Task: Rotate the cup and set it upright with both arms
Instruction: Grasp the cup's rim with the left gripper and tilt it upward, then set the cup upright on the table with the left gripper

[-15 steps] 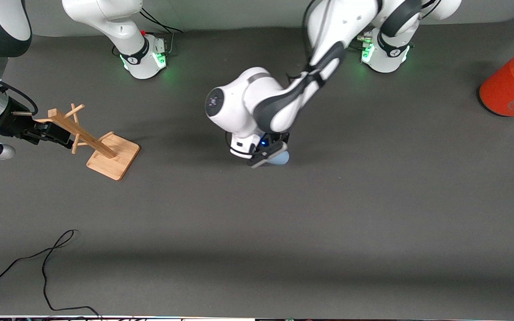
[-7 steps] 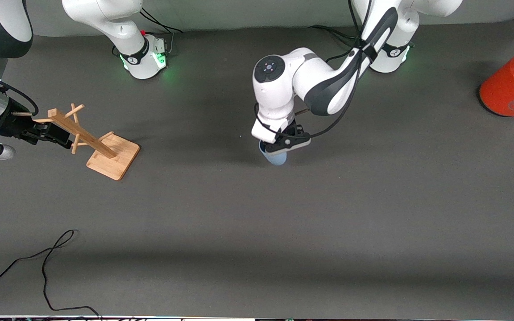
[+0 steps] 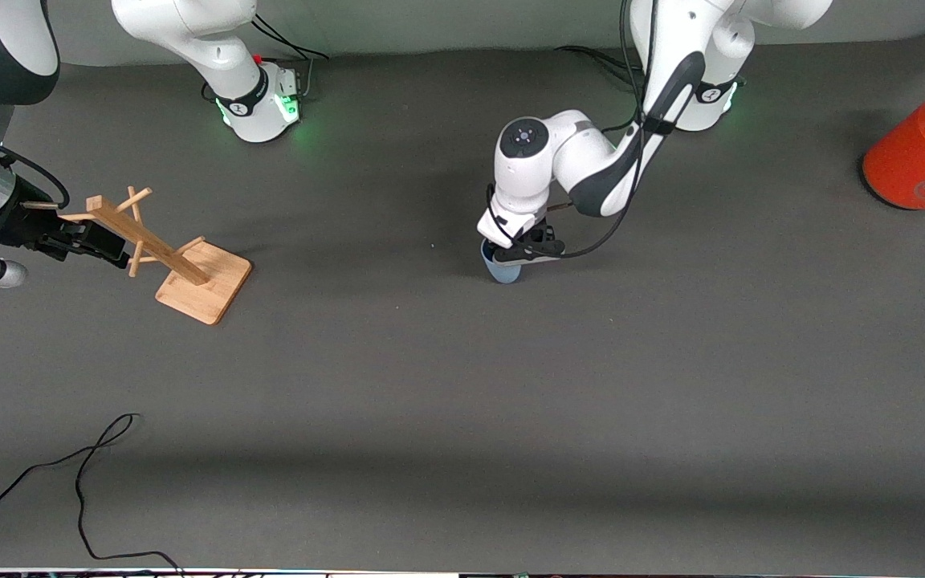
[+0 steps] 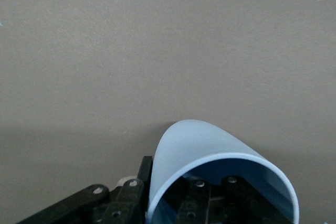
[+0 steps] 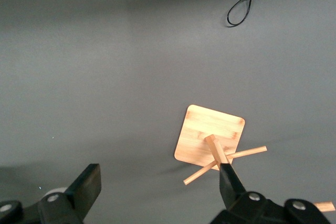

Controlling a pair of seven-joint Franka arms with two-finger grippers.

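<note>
The pale-blue cup [image 3: 504,273] is mid-table with its mouth turned up toward the hand. My left gripper [image 3: 520,252] is shut on its rim. In the left wrist view one finger [image 4: 146,167] lies outside the cup [image 4: 194,140] wall and the other is inside, so the left gripper [image 4: 170,182] pinches the wall. The cup's closed end points at the table; I cannot tell whether it touches. My right gripper [image 3: 97,238] waits open over the wooden rack at the right arm's end, with nothing between the jaws of the right gripper [image 5: 160,187].
A wooden peg rack [image 3: 189,273] on a square base [image 5: 210,132] stands under the right gripper. A large orange-red can [image 3: 924,156] with a grey lid lies at the left arm's end. A black cable [image 3: 85,482] curls nearer the front camera.
The left arm's wrist swung round and its hand shifted toward the left arm's end, lowering the held cup. The right arm stayed still.
</note>
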